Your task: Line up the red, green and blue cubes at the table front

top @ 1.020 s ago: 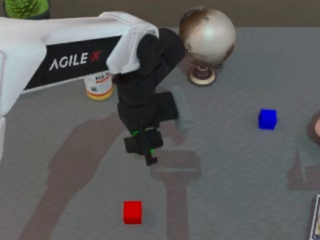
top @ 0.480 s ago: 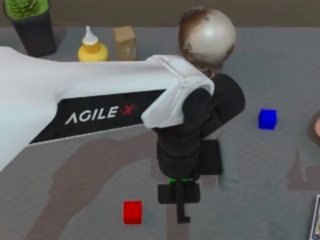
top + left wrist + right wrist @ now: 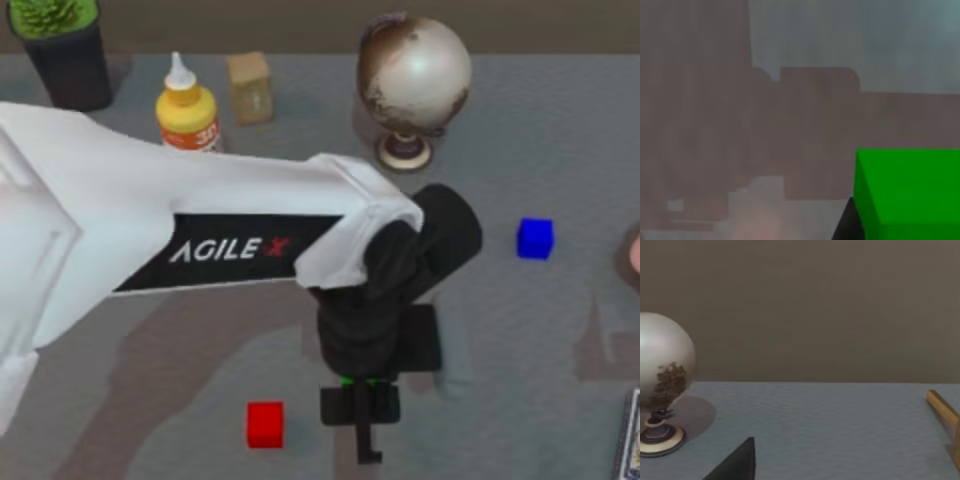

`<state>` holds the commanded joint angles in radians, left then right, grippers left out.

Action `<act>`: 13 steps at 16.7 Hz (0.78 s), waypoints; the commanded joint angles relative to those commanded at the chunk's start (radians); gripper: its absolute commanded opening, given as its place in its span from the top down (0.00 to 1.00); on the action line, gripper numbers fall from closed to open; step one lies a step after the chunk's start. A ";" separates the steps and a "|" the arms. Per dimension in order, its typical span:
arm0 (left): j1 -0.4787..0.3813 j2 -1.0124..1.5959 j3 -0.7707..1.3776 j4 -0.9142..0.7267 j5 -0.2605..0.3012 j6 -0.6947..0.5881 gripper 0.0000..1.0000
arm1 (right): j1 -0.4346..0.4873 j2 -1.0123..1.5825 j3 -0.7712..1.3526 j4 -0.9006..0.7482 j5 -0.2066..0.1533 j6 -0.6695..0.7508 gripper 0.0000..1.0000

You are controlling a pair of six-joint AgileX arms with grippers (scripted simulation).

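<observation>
Left gripper (image 3: 362,400) fingers pinching green cube (image 3: 907,192), just right of red cube (image 3: 265,424).

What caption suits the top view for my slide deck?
Left gripper carries the green cube beside the red cube; blue cube waits.

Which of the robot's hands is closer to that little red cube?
Left. The left hand is at the table front just right of the red cube, carrying the green cube. The right hand does not show in the top view, so it lies farther off.

Simulated tabletop (image 3: 560,130): globe (image 3: 415,75), potted plant (image 3: 60,40), bottle (image 3: 187,105).
</observation>
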<state>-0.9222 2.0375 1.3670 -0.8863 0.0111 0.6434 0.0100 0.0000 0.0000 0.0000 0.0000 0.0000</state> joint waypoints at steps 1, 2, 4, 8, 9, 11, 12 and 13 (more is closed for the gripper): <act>-0.002 0.016 -0.019 0.037 0.000 0.001 1.00 | 0.000 0.000 0.000 0.000 0.000 0.000 0.00; -0.004 0.030 -0.035 0.067 0.000 0.002 1.00 | 0.000 0.000 0.000 0.000 0.000 0.000 0.00; -0.007 0.046 -0.051 0.094 0.000 0.002 1.00 | 0.000 0.000 0.000 0.000 0.000 0.000 0.00; -0.007 0.046 -0.051 0.094 0.000 0.002 0.92 | 0.000 0.000 0.000 0.000 0.000 0.000 0.00; -0.007 0.046 -0.051 0.094 0.000 0.002 0.85 | 0.000 0.000 0.000 0.000 0.000 0.000 0.00; -0.007 0.046 -0.051 0.094 0.000 0.002 0.70 | 0.000 0.000 0.000 0.000 0.000 0.000 0.00; -0.007 0.046 -0.051 0.094 0.000 0.002 0.62 | 0.000 0.000 0.000 0.000 0.000 0.000 0.00; -0.007 0.046 -0.051 0.094 0.000 0.002 0.55 | 0.000 0.000 0.000 0.000 0.000 0.000 0.00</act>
<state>-0.9289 2.0838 1.3163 -0.7923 0.0110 0.6458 0.0100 0.0000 0.0000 0.0000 0.0000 0.0000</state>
